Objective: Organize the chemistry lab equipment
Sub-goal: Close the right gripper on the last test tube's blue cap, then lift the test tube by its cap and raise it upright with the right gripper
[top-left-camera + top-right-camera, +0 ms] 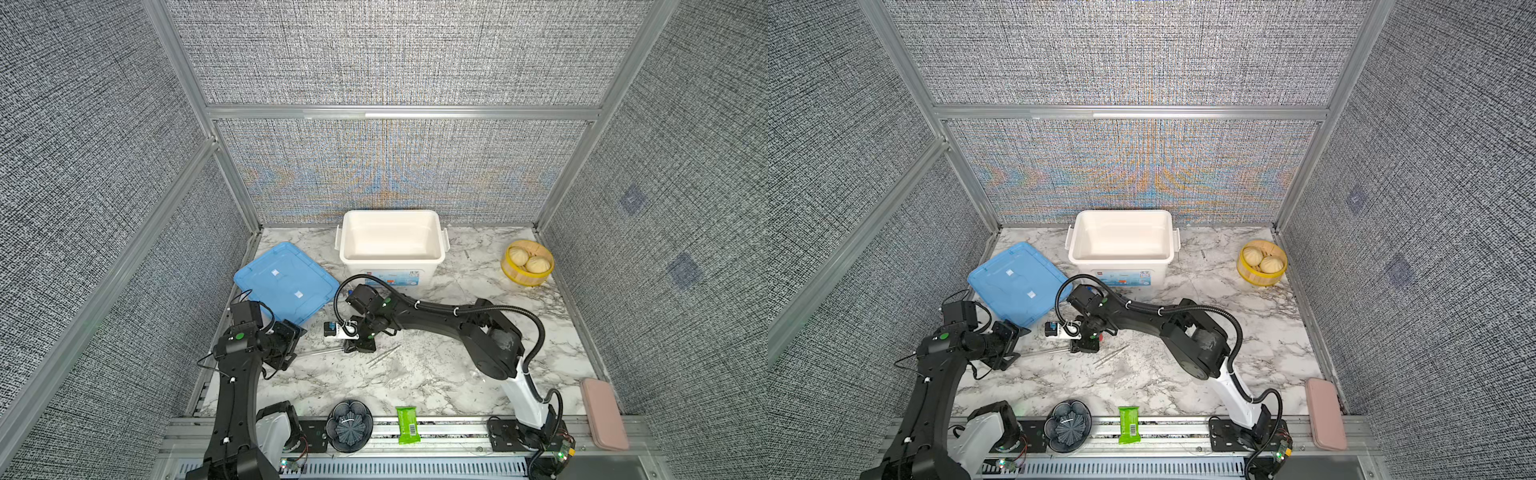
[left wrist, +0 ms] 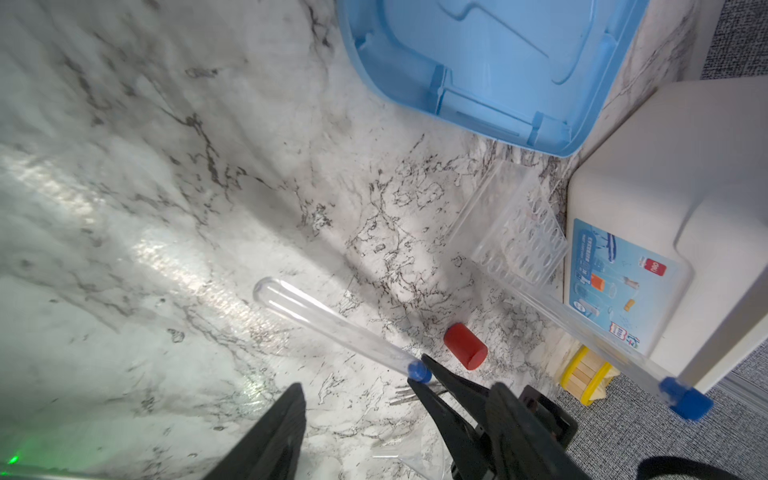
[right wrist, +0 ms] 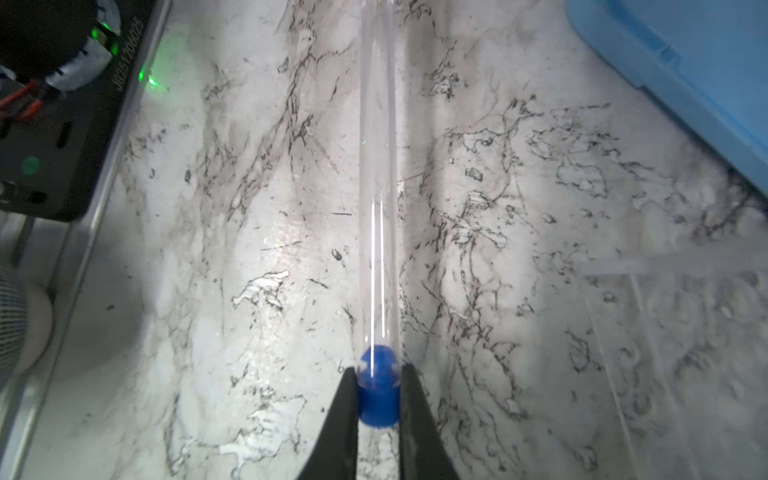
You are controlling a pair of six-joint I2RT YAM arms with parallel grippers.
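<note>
Along the aluminium rail [image 1: 449, 432] at 6 o'clock in both top views sit a dark fluted bowl [image 1: 349, 426] and a green snack packet [image 1: 408, 424], between the 2 arm bases. Beyond them spreads the white, grey-veined marble tabletop [image 1: 436, 386], boxed in on 3 sides by grey woven-fabric walls [image 1: 395, 54] set in aluminium frames. An open white plastic bin [image 1: 390, 266] stands at 12 o'clock. A pale blue plastic lid [image 1: 282, 282] lies at 10 o'clock, a yellow bamboo steamer [image 1: 523, 280] with 2 buns at 2 o'clock, and a pink oblong case [image 1: 604, 415] at 4 o'clock.

Near the centre, the right gripper [image 3: 379, 370] pinches the blue cap of a slender clear tube [image 3: 377, 166], whose length points toward 9 o'clock. The left gripper [image 1: 291, 347] hangs at 8 o'clock, its jaws spread wide. Silver tweezers [image 1: 384, 354] lie on the marble just beside the right gripper, at its 4 o'clock.
</note>
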